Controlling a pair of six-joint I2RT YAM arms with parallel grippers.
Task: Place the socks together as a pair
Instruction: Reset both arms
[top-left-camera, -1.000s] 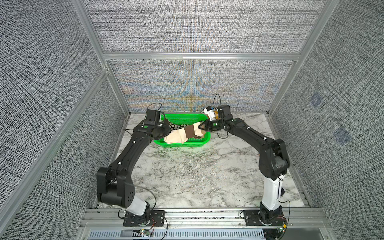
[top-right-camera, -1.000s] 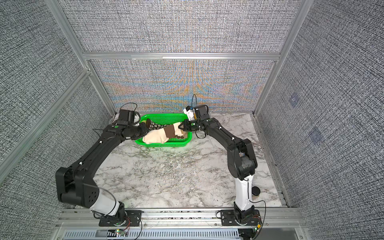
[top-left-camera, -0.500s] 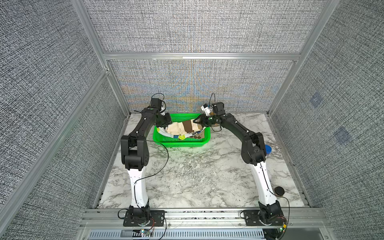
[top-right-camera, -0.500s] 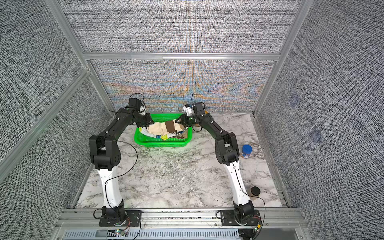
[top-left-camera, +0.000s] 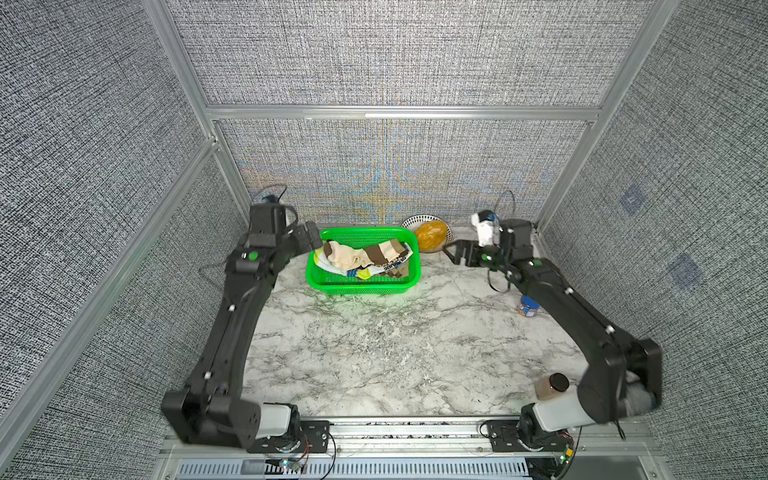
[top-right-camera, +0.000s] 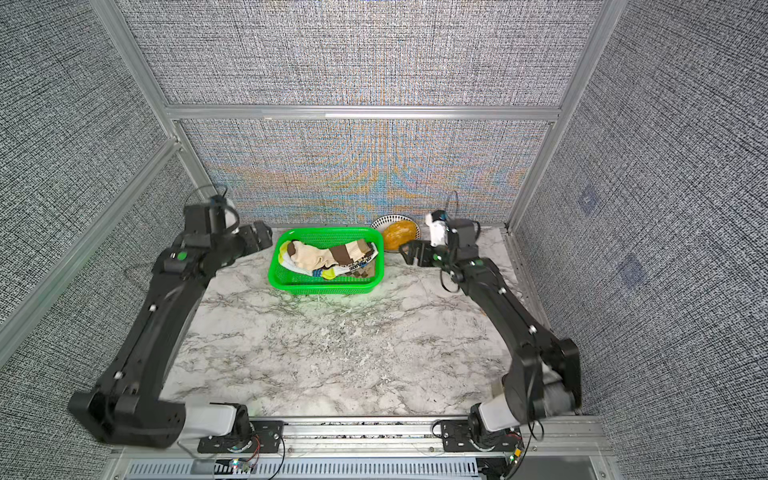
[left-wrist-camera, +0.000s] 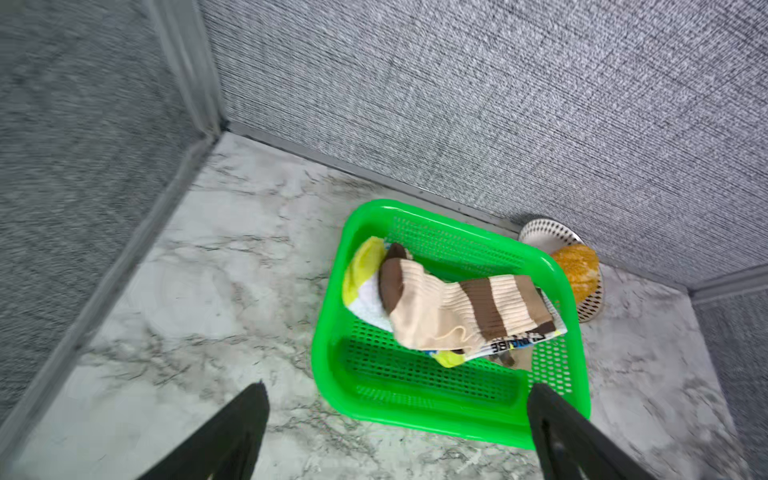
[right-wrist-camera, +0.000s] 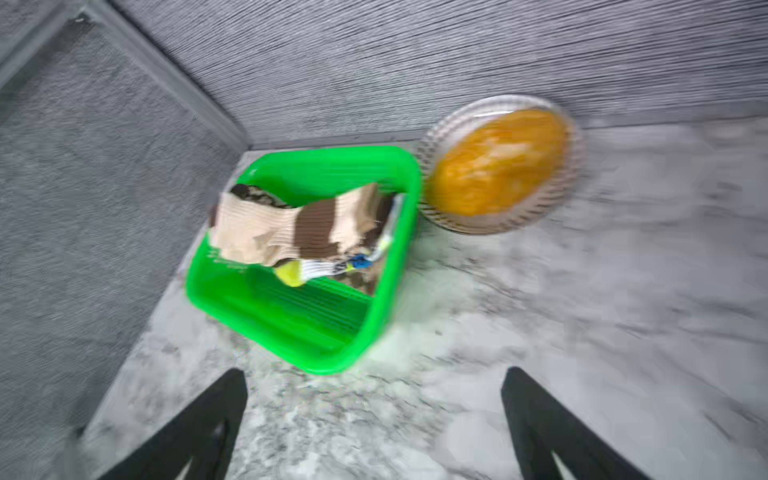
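Observation:
The socks lie heaped in a green basket at the back of the table. A cream brown-banded sock is on top. Beneath it a white sock with yellow and blue patches shows, and a tan-brown checked edge. My left gripper hangs open and empty just left of the basket. Off to the basket's right, my right gripper is open and empty above the marble. In both top views nothing touches the socks.
A white perforated dish holding an orange loaf stands behind the basket's right corner, near the right gripper. A blue-lidded jar sits under the right forearm. A brown bottle with a black cap stands by the right arm's base. Walls close in.
Both grippers were shut on the cream brown-banded sock over the basket. They have opened, let it drop onto the pile, and drawn back to either side.

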